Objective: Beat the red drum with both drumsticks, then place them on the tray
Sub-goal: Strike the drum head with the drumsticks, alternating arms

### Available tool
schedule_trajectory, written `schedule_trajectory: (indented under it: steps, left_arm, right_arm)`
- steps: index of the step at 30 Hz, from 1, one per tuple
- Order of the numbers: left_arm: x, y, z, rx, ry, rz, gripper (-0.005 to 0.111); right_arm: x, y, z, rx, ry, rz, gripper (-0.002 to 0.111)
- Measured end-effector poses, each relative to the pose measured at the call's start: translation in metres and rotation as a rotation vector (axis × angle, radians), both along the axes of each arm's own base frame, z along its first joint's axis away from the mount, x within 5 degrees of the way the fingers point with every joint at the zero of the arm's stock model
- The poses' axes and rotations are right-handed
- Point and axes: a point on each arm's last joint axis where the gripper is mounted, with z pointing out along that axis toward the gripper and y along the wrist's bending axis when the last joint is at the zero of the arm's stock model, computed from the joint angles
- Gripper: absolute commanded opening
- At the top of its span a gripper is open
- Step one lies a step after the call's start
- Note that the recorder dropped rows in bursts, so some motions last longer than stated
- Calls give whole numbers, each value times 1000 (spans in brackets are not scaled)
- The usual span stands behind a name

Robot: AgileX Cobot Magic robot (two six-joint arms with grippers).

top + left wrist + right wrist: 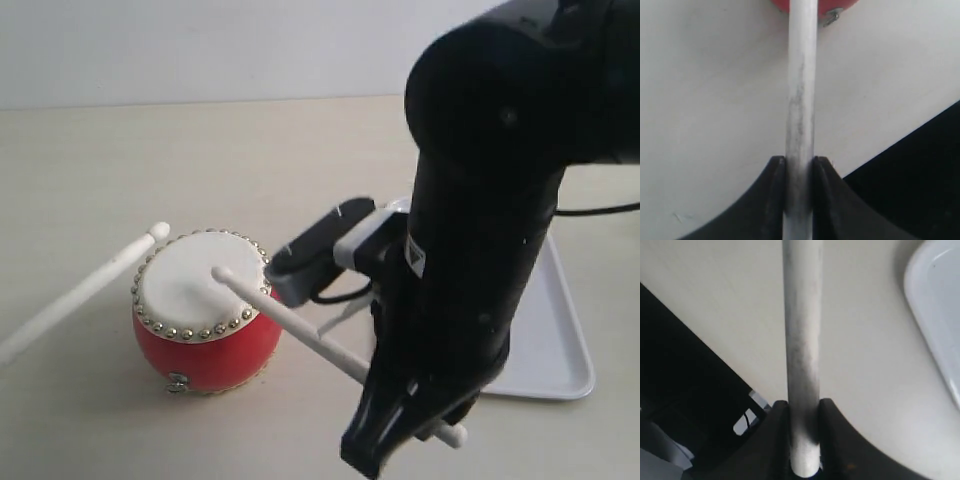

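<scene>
**Holding a drumming pose**

The right arm point(480, 200) slopes steeply down, its right gripper point(804, 410) clamped on the right drumstick point(290, 320), whose tip is over the red drum's point(205, 350) skin. Only the left wrist view shows the left gripper point(799, 167), clamped on the left drumstick point(800, 100). The tray point(560, 340) lies on the table point(100, 150) right of the drum. The arm's label point(415, 260) is unreadable.

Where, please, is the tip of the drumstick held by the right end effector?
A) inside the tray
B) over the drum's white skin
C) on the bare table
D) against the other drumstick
B: the exterior view shows the right drumstick reaching from the right end effector to the red drum, tip over its skin.
</scene>
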Motion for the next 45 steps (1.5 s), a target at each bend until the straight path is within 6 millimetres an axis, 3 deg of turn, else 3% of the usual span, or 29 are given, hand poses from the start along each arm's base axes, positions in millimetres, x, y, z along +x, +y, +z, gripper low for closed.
schedule_trajectory:
  steps: [6,10,13,17,21,26,33,35,42,45]
  left_arm:
    - [33,-24,-30,165,194,-118,0]
    - [47,-34,-24,168,191,-137,0]
    - [51,-32,10,123,38,-115,0]
    - [39,-7,51,111,-214,-22,0]
    - [19,13,69,68,-334,37,0]
    - [18,14,69,67,-332,50,0]
    - [32,3,56,116,-254,38,0]
    - [34,2,53,124,-242,36,0]
    - [32,2,54,112,-243,29,0]
    - [31,1,54,110,-240,4,0]
  right_arm:
    - [4,0,73,204,-191,-9,0]
    - [0,-8,94,255,-255,-5,0]
    - [0,-9,83,220,-232,-3,0]
    - [0,-9,44,95,-141,1,0]
    - [0,-6,8,-7,-43,16,0]
    - [2,-2,-9,-50,-1,49,0]
    - [3,-5,29,49,-113,47,0]
    - [2,-5,30,57,-111,43,0]
    - [7,2,-29,-119,30,66,0]
    - [9,3,-27,-114,19,70,0]
